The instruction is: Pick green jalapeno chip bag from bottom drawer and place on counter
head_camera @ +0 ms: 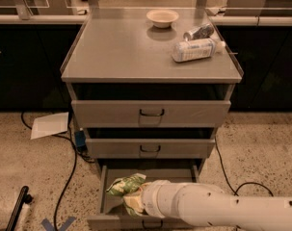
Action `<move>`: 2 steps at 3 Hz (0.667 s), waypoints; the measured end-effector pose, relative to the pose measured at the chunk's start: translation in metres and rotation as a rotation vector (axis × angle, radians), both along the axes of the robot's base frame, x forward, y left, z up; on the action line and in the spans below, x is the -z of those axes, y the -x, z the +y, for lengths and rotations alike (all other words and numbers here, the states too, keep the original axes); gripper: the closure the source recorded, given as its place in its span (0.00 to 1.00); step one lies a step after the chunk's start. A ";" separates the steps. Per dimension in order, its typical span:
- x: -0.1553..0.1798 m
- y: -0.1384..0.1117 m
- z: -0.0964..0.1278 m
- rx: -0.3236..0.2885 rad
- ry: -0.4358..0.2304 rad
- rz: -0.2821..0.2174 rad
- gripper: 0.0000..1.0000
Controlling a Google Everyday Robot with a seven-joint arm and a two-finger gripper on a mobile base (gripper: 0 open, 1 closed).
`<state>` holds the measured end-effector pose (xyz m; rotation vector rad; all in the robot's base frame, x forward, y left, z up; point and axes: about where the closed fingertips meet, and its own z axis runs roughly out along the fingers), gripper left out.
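While the bottom drawer (103,198) stands open, the green jalapeno chip bag (127,185) is by its left edge, against the gripper (140,201) reaching in from the right; whether the gripper holds it cannot be told. A white bottle (196,49) lies near the right edge of the counter (121,49).

A lab or test kitchen is suggested. A grey metal bench (121,52) with three drawers is set on a speckled terrazzo floor (30,182), where loose cables (67,182), a sheet of paper (50,125) and a blue tape mark (56,224) are seen. Long pale ledges (30,19) with dark fronts are ranged behind. The gripper (132,202) is raised above the open bottom drawer (104,196), by its left edge.
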<state>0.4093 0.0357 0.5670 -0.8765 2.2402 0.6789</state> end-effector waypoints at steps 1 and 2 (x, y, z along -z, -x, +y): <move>0.000 -0.004 0.001 -0.002 -0.006 -0.004 1.00; -0.037 -0.013 -0.002 0.010 0.010 -0.101 1.00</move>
